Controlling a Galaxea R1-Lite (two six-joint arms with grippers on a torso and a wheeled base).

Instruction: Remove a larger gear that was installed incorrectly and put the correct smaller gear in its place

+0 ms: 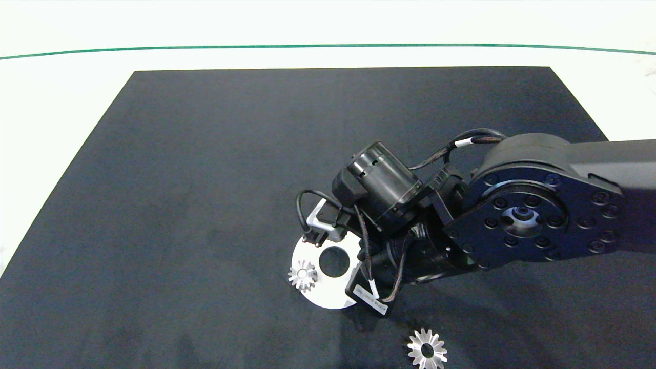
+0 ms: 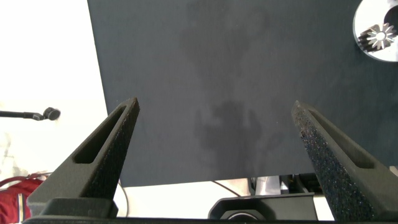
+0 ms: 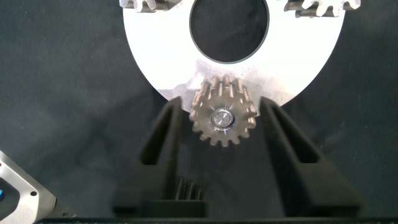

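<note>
**Smaller gear on its pin, under the open right gripper at the plate's rim**

Only one piece of writing in sight: a white label [image 1: 370,296] on the black housing at the right wrist, print too fine to read. No brand marks on gears or plate.

Smaller gear [image 3: 222,118]: silver, short stubby teeth, seated upright on a shiny pin [image 3: 222,117] at the rim of the white round plate [image 3: 155,56], just beside the plate's big centre hole. Right gripper [image 3: 222,102] set low over that rim, fingers [image 3: 163,140] spread wide above the gear on either side.

Larger gear [image 1: 427,350]: flat, star-like, long pointed teeth and a round centre hole, lying alone on the black mat [image 1: 205,179] near its front edge, off the plate and apart from it.

Two other small gears [image 3: 320,5] on the far rim of the plate, cut off by the wrist view's edge; one of them [image 1: 303,275] plain from above. From the head camera, the rest of the plate and the smaller gear hidden under the right arm's wrist, motor housing and cables.

Left gripper [image 2: 214,102] parked above the mat's side edge, well apart from the plate, fingers spread wide with nothing between them. White table [image 1: 61,102] around the mat, a thin green line [image 1: 328,46] along its far side.
</note>
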